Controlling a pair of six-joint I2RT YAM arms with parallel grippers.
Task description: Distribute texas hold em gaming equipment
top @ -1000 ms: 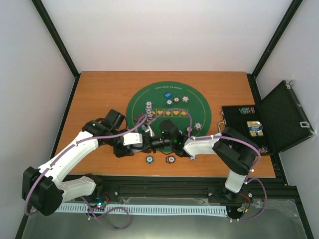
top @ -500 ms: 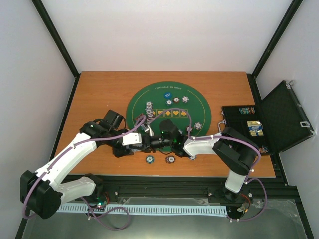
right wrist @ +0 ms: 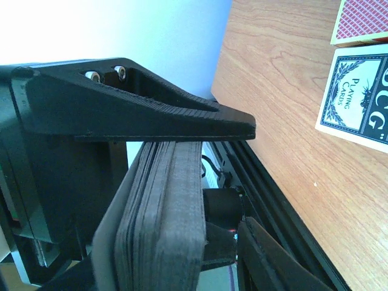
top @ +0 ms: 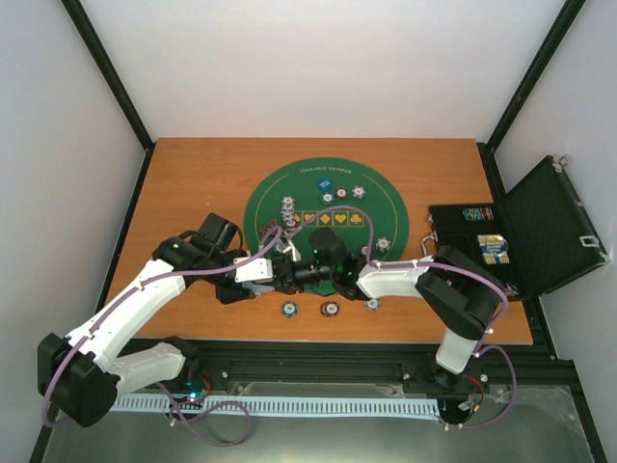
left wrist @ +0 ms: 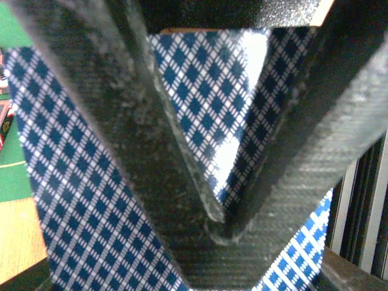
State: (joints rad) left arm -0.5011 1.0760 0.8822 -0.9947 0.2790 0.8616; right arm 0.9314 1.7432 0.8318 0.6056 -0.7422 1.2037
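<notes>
The two grippers meet over the near rim of the green mat [top: 386, 207]. My left gripper [top: 251, 283] is shut on the blue-diamond-backed playing cards [left wrist: 66, 200], and its fingers hold them by the edges. In the right wrist view the same deck [right wrist: 163, 206] shows edge-on. Its top touches the upper finger of my right gripper [right wrist: 248, 176], while the lower finger stands apart from it. That gripper [top: 297, 273] is open. A chip stack [top: 286, 210] and loose chips [top: 341, 194] lie on the mat. A blue disc [top: 327, 185] lies there too.
Three chips [top: 330, 309] lie on the wood in front of the mat, and one [top: 384, 243] on its right side. An open black case [top: 540, 231] holding card boxes stands at the right edge. Two card boxes [right wrist: 357, 100] lie on the wood in the right wrist view.
My right gripper's jaws have opened off the deck. Both arms have stayed almost in place, the wrists edging slightly towards the mat.
</notes>
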